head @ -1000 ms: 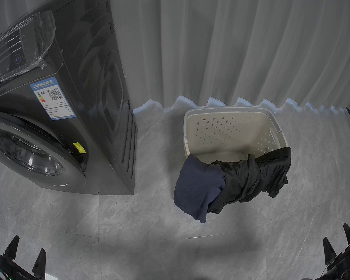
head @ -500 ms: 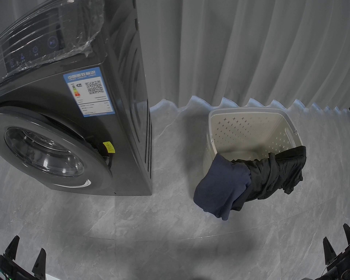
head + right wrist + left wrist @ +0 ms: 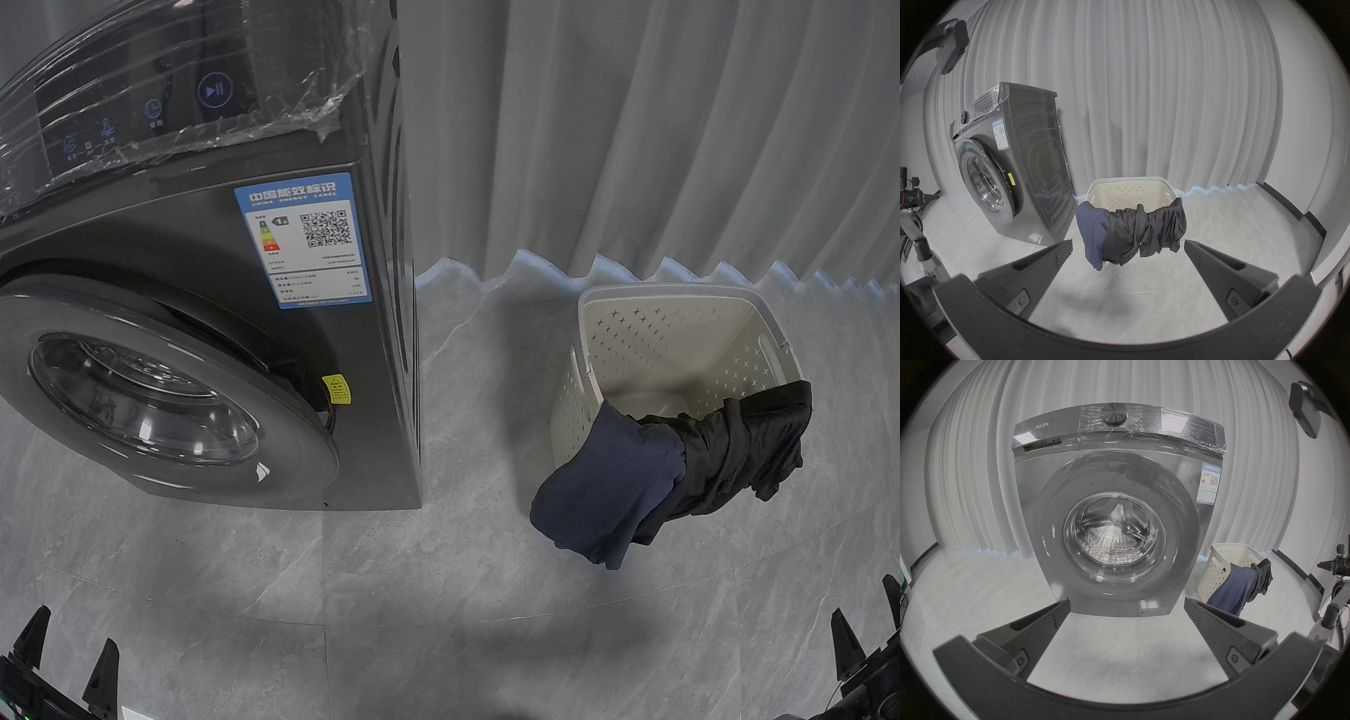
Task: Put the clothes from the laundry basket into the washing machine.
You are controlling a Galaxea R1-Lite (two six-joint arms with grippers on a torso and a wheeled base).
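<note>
A dark grey washing machine [image 3: 234,281] [image 3: 1115,510] [image 3: 1026,164] stands on the left with its round glass door [image 3: 141,403] slightly ajar. To its right sits a cream laundry basket [image 3: 675,328] [image 3: 1223,566] [image 3: 1129,187]. Over the basket's front rim hang a navy blue garment [image 3: 609,487] [image 3: 1235,589] [image 3: 1092,229] and a black garment [image 3: 741,445] [image 3: 1262,576] [image 3: 1143,229]. My left gripper [image 3: 66,656] [image 3: 1125,622] is open, low and facing the machine's door from a distance. My right gripper [image 3: 867,628] [image 3: 1125,265] is open, low and facing the basket, well short of it.
Grey tiled floor [image 3: 422,581] spreads between me and both objects. White curtains [image 3: 656,131] close off the back. Plastic film covers the machine's control panel [image 3: 169,94]. A gap of floor separates machine and basket.
The whole head view has shifted, so machine and basket now sit farther right in the picture; the camera moved. Both grippers keep their places at the lower corners.
</note>
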